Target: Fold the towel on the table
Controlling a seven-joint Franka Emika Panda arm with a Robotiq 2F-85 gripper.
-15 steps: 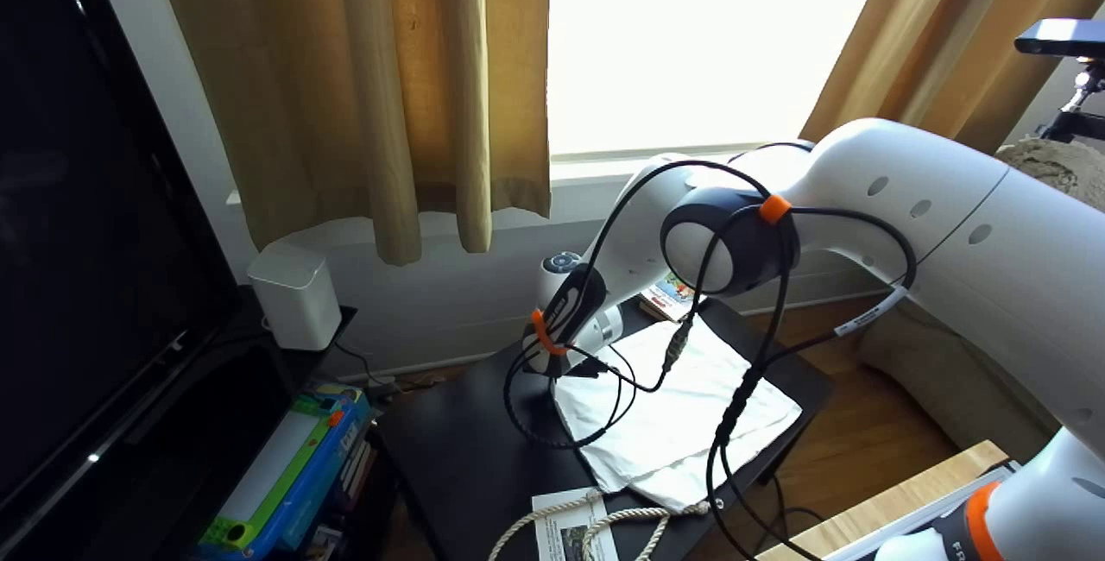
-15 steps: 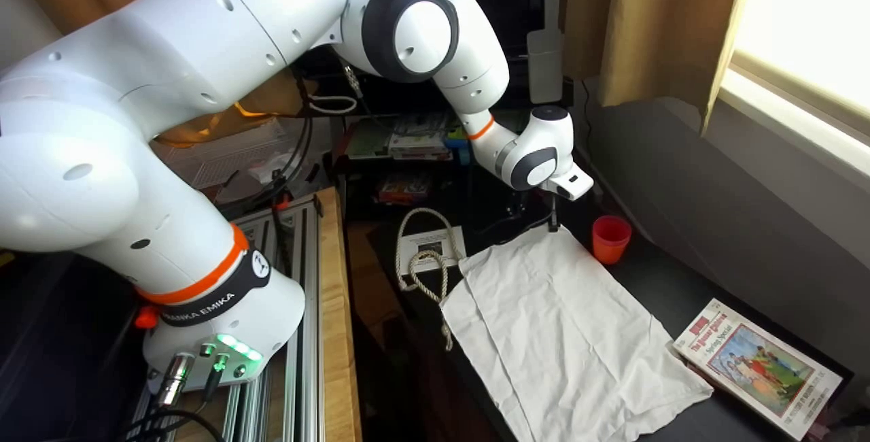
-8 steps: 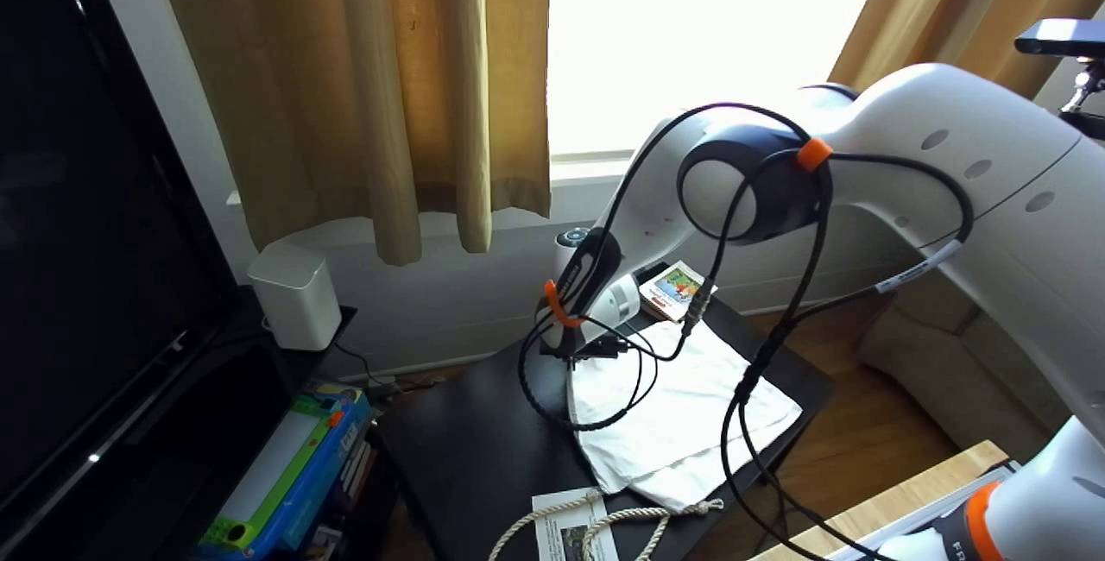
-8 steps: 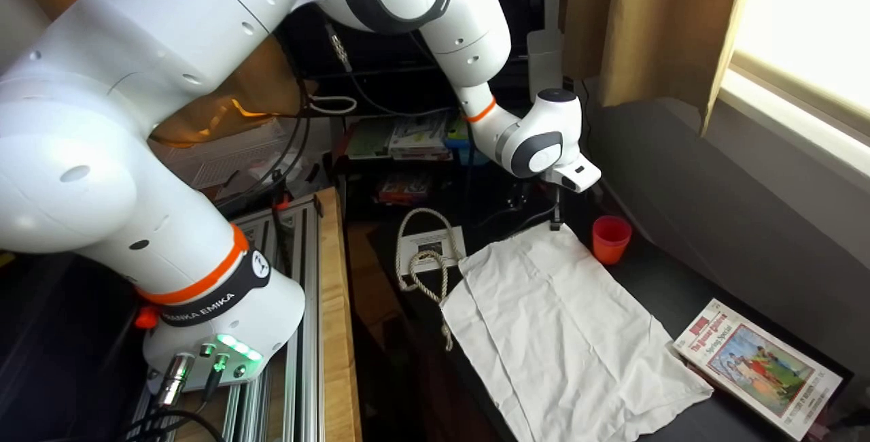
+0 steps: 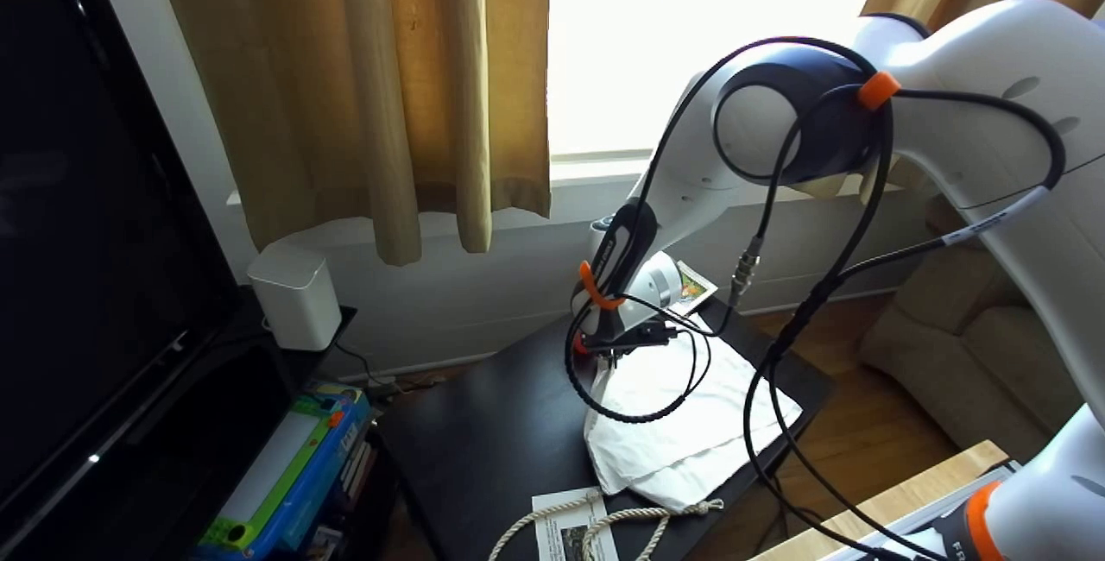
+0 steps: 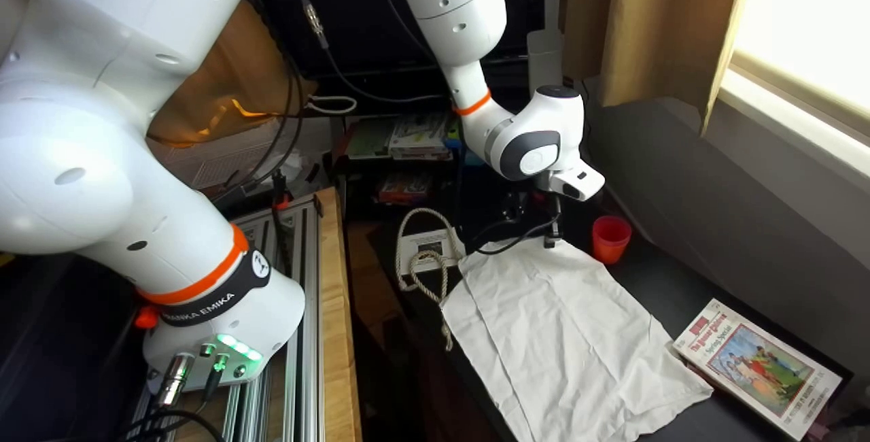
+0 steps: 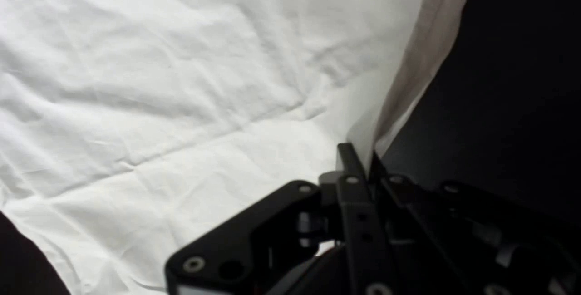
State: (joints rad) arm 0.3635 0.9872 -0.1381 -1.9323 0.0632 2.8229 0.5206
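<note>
Pinching the towel (image 6: 564, 340), the gripper (image 7: 364, 159) neighbours an upright red cup (image 6: 610, 242).

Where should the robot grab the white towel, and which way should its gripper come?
Probably by the raised edge, from above. The towel lies mostly flat on the table, leaving little to pinch, but that thin edge stands up where the gripper pinches it.
</note>
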